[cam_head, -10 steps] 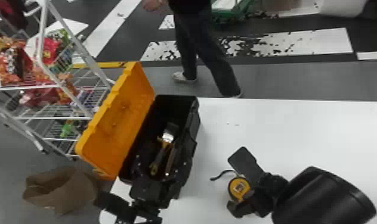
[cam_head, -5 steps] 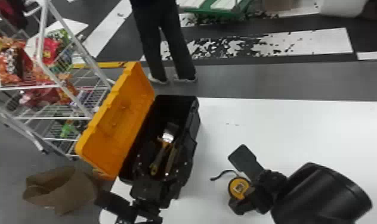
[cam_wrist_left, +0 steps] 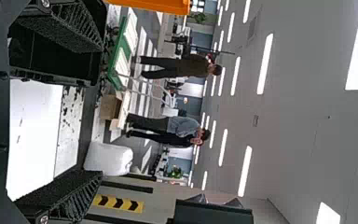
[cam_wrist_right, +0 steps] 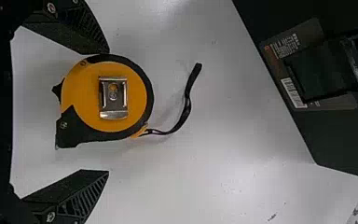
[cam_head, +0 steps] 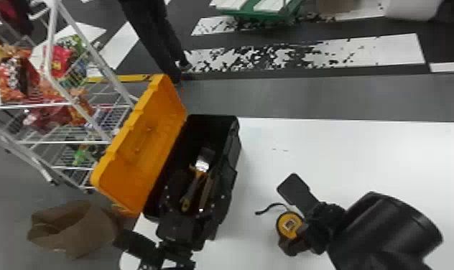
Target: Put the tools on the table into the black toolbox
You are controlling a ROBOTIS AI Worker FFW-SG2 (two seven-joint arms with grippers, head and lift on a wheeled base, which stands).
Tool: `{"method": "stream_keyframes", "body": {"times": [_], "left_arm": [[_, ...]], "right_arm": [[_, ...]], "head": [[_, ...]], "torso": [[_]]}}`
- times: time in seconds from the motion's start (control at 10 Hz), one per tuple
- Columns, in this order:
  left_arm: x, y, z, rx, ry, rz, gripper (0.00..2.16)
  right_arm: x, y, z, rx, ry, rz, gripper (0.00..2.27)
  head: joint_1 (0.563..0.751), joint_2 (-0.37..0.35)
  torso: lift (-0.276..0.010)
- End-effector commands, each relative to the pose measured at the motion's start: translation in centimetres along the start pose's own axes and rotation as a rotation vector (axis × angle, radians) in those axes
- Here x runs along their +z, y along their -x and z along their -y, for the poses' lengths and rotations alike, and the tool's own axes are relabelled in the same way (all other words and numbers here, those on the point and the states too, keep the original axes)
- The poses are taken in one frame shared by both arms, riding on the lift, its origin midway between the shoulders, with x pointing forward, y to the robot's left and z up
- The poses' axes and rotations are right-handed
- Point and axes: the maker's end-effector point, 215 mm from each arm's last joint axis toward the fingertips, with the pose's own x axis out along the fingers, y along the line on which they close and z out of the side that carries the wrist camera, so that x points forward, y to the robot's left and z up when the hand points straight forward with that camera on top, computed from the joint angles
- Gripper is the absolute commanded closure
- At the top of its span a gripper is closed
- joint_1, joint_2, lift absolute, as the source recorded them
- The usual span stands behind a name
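The black toolbox (cam_head: 212, 133) stands at the table's left with its orange lid (cam_head: 140, 147) up. Inside lie a flat-bladed tool (cam_head: 202, 164) with a yellow-and-black handle and a slim tool (cam_head: 205, 192) beside it. Over the box's near end is my left gripper (cam_head: 197, 195); in its own view the left gripper (cam_wrist_left: 100, 109) is open with nothing held. A yellow-and-black tape measure (cam_head: 289, 225) lies on the table between the parted fingers of my right gripper (cam_head: 289, 216). Seen from the right wrist, the gripper (cam_wrist_right: 108, 112) is open around the tape measure (cam_wrist_right: 105, 98), its strap extending outward.
The white table (cam_head: 362, 154) extends right of the box. Beyond its left side are a wire rack (cam_head: 64, 142) of packaged goods and a brown paper bag (cam_head: 75, 226) on the floor. The toolbox's dark side (cam_wrist_right: 345, 135) is across from the right gripper.
My right gripper has shifted slightly toward the table's far edge around the tape measure, which stays in place. The left arm has kept still over the toolbox.
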Motion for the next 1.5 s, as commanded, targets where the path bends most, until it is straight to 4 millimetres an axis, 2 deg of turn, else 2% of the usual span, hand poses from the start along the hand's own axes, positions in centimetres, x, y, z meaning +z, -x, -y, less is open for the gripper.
{"method": "stream_keyframes", "body": {"times": [0.0,0.1,0.3,0.4,0.6,0.8,1.0,1.2,1.4], "left_arm": [[-0.1,0.0,-0.1,0.001,0.000,-0.001,0.06],[-0.1,-0.1,-0.1,0.002,0.001,-0.001,0.06],[-0.2,-0.1,-0.2,0.004,0.001,-0.002,0.06],[-0.2,-0.1,-0.2,0.004,0.001,-0.002,0.06],[-0.2,-0.1,-0.2,0.004,0.001,-0.002,0.06],[-0.1,-0.3,-0.1,-0.009,-0.002,0.001,0.06],[0.2,-0.6,0.3,-0.036,-0.009,0.005,0.06],[0.5,-1.7,0.9,-0.107,-0.034,-0.014,0.06],[0.1,-3.2,0.9,-0.188,-0.054,-0.088,0.06]], "right_arm": [[-0.1,-0.2,-0.1,0.011,0.000,-0.006,0.23],[-0.1,-0.2,0.0,0.009,-0.002,-0.007,0.47],[0.0,-0.2,0.1,0.001,-0.002,-0.004,1.92],[-0.1,-0.2,0.6,-0.021,0.004,-0.005,2.24],[0.3,-0.1,-0.2,-0.014,0.004,0.023,2.24],[2.1,0.7,-1.4,0.001,0.023,0.087,2.24],[4.6,2.3,-3.5,0.022,0.067,0.164,2.24],[7.0,4.2,-4.7,0.018,0.119,0.253,2.24],[9.3,6.6,-5.6,-0.001,0.139,0.326,2.24]], "head": [[0.695,0.350],[0.695,0.350],[0.695,0.350],[0.695,0.350],[0.695,0.350],[0.695,0.350],[0.695,0.350],[0.695,0.350],[0.695,0.350]], "torso": [[-0.039],[-0.039],[-0.039],[-0.039],[-0.039],[-0.039],[-0.039],[-0.039],[-0.039]]}}
